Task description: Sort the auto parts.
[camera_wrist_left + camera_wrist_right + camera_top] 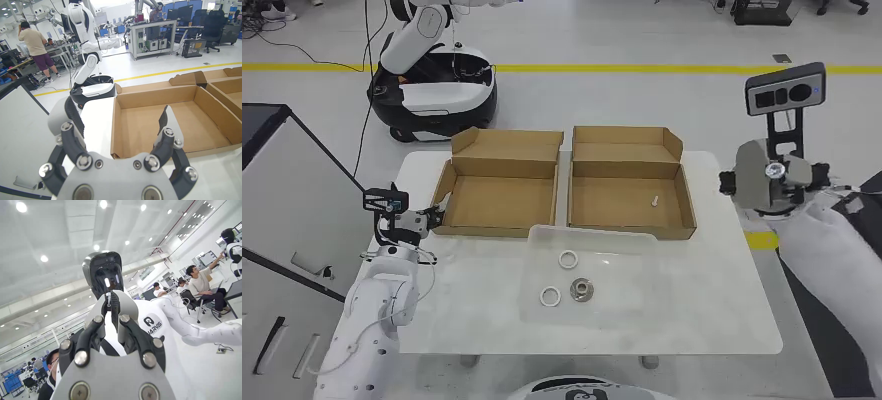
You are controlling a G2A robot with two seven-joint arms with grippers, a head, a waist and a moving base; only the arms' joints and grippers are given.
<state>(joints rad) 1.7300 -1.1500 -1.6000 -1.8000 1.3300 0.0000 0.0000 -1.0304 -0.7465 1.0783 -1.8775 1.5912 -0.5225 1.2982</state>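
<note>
Top view first: a white counter (712, 300) with two open cardboard boxes side by side along its far edge. The left box (500, 200) is bare and the right box (630, 205) has one small white piece (653, 201) on its floor. Just in front of them sits a clear tray (627, 300) with two white rings (568, 259) and a metal hub (584, 291) waiting to be sorted. My left gripper (430, 216) hangs at the left box's outer side. My right gripper (773, 172) is held high off the counter's right edge, well apart from both boxes.

Left wrist view: the fingers (74, 115) are wide apart with nothing between them, looking across the floor of the left box.

Right wrist view: the right gripper (109, 297) points up, away from the counter, with its fingers (115, 306) clamped on a small screw-like part (108, 300).

I read this as mid-carry, with one part in hand and not yet dropped. The next move calls for swinging the right arm down over a box and turning the fingers to face the floor of it. Then I'd let go low, so the part doesn't bounce out. Which box it belongs in I can't tell — the white piece is too small to compare with it.
</note>
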